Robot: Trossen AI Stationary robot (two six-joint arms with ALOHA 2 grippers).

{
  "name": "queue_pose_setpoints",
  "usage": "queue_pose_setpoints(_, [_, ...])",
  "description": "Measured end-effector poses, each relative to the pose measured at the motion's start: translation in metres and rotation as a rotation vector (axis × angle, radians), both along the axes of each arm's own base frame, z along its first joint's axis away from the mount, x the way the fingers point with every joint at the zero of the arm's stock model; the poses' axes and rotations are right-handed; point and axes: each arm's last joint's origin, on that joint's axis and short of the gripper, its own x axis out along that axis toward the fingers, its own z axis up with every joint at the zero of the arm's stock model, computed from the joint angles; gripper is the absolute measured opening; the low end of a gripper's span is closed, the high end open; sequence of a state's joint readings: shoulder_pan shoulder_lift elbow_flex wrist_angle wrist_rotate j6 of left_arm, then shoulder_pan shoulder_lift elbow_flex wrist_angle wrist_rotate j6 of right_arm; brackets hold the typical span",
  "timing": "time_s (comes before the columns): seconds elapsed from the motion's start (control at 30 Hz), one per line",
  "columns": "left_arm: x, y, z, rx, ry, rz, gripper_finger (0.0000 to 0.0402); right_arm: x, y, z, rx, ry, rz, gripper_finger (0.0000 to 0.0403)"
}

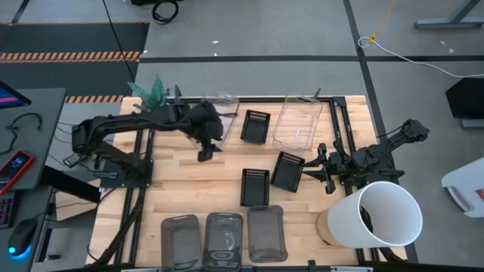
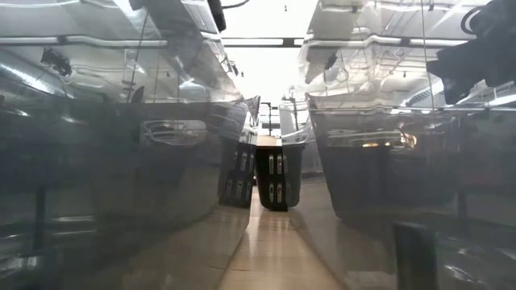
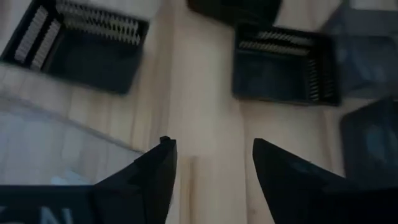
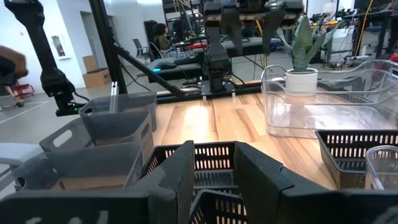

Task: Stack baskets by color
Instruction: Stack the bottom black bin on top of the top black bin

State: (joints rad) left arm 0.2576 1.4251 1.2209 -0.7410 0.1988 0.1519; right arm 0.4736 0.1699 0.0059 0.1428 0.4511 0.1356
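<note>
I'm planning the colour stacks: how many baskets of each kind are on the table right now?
Clear baskets: 2 seen (whether another is nested inside one cannot be told)
Black slotted baskets: 3
Smoky grey baskets: 3
Total: 8 seen

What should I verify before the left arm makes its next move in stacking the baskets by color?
1. Left gripper open and empty: ok; only bare table shows between its fingers.
2. Black slotted baskets stacked: not ok; three lie apart.
3. Smoky grey baskets stacked: not ok; three sit side by side.
4. Clear baskets stacked: cannot tell; only two places show.
5. Right gripper holding a black basket: not ok; it is only near one.
</note>
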Motion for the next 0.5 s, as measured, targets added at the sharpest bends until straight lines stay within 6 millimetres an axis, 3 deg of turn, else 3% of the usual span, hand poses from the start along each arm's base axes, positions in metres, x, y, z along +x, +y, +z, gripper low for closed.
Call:
queue_pose_setpoints(0.27, [0.032,-0.044,-0.028,0.04,0.071,0.03,0.0191,0.0,0.0,0.001,0.004,-0.007,0.001,0.0119])
queue_pose_setpoints(0.5, [0.062,-0.06,-0.057,0.034,0.086,0.01,0.017,0.0,0.0,0.001,0.006,-0.013,0.001,0.0119])
